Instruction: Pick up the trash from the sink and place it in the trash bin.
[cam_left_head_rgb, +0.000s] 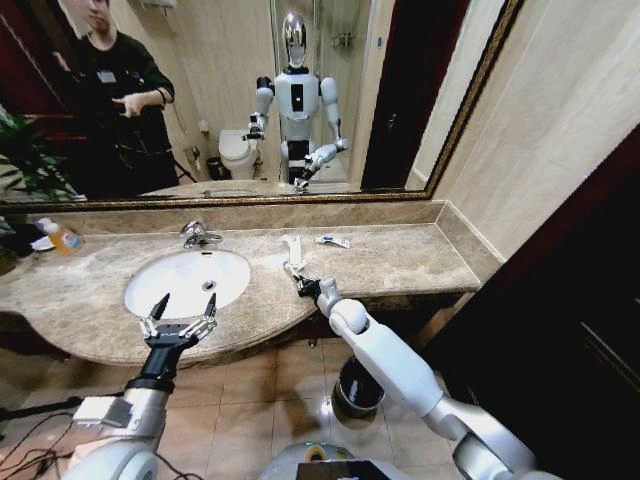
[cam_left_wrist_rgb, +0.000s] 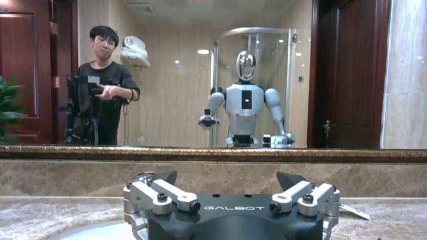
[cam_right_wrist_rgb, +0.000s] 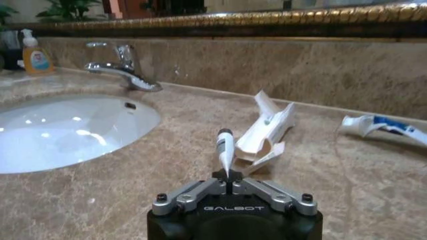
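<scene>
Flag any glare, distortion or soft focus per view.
Head view: wide-angle bend on the mirror frame, floor glare beside the trash bin. Right wrist view: ceiling light glints in the sink, soap bottle soft. Left wrist view: left gripper close and dark.

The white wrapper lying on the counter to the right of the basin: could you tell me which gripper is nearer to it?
The right. The right gripper sits at the near end of the white wrapper, shut on a slim white tube. The left gripper hovers open over the sink's front rim, farther away.
</scene>
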